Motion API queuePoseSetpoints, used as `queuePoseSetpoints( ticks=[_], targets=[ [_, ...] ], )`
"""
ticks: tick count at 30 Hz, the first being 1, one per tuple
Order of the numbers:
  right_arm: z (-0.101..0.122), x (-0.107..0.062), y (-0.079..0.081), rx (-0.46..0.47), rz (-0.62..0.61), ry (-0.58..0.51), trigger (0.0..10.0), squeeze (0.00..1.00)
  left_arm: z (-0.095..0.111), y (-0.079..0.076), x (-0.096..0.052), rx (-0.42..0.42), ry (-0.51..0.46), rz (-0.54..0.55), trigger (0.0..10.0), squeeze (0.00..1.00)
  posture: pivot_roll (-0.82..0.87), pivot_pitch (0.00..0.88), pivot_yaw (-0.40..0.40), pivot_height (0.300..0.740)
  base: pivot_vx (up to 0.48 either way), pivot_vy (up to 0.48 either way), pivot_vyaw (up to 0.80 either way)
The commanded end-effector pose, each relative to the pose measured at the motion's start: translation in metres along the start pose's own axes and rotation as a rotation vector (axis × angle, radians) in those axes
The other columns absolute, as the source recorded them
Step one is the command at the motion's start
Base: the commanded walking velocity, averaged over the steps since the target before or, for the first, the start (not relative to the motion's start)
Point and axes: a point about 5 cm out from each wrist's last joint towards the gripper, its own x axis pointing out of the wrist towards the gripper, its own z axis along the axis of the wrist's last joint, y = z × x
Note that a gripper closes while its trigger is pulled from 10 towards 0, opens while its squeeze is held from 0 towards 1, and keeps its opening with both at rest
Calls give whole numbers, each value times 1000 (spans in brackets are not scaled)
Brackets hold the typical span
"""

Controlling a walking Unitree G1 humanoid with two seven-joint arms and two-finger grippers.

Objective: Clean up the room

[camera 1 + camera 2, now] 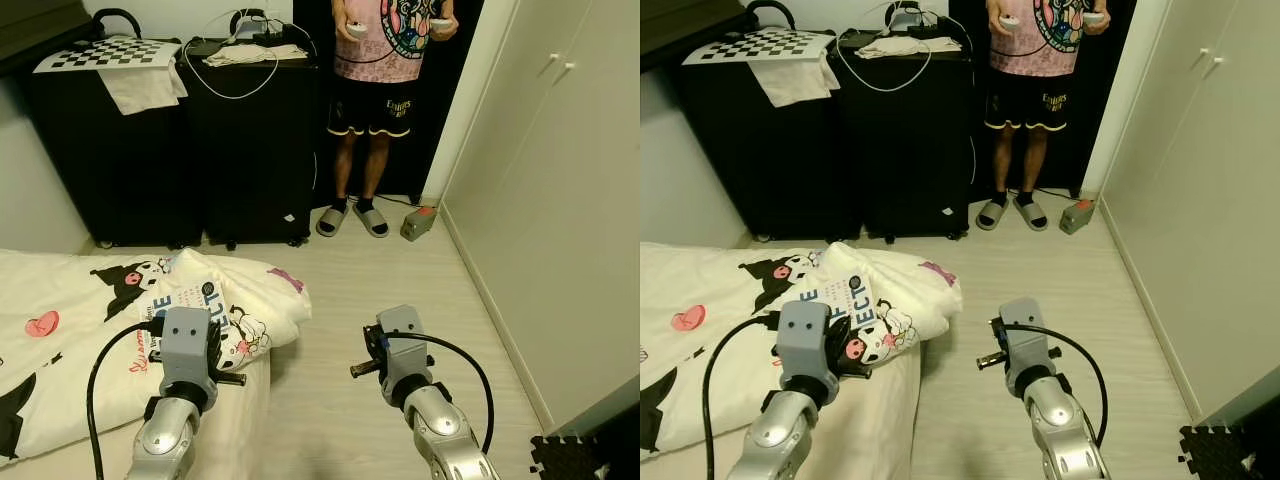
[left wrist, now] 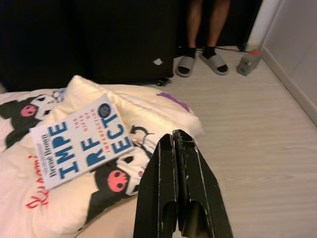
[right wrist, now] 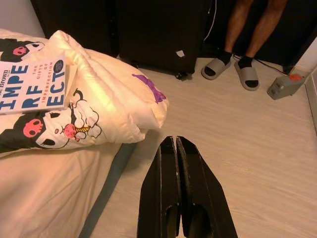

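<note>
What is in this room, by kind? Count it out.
White paperback book with blue lettering: 1
Large black wheeled cases: 2
Grey slide sandals: 2
Black-and-white checkerboard sheet: 1
Total: 6

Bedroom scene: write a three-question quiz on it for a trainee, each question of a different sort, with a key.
1. True or false: the book lies on the floor beside the bed.
2. Multiple choice: what is the person by the black cabinet holding? A) a book B) a controller in each hand C) a cloth
3. Fill in: the fingers of the left gripper and the right gripper are both ____.

Key:
1. False; it lies on the cartoon-print duvet on the bed.
2. B
3. shut
</note>
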Motion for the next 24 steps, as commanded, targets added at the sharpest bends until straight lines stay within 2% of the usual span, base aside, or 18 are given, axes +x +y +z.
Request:
queuePoseSetpoints(
  ticks=[1, 4, 13, 16, 24],
  targets=[
    [-2, -2, 0, 8, -3, 7, 10000, 0, 0, -1, -1, 19, 6, -12, 10000, 0, -59, 80, -29, 740, 0, 0, 0],
    [-2, -2, 0, 9, -3, 7, 10000, 0, 0, -1, -1, 25, 4, -14, 10000, 0, -59, 80, -29, 740, 0, -217, 0],
    [-2, -3, 0, 12, -6, 10, 10000, 0, 1, -1, -2, 33, 3, -11, 10000, 0, -58, 84, -27, 740, 0, -480, 0],
    [-3, -3, 0, 12, -6, 11, 10000, 0, 1, 0, -2, -11, 0, 5, 10000, 0, -58, 84, -27, 740, 0, 0, 0],
    [-3, -4, 0, 13, -7, 14, 10000, 0, 1, 1, -2, 24, 8, -8, 10000, 0, -54, 91, -26, 740, 0, 0, 0]
  ],
)
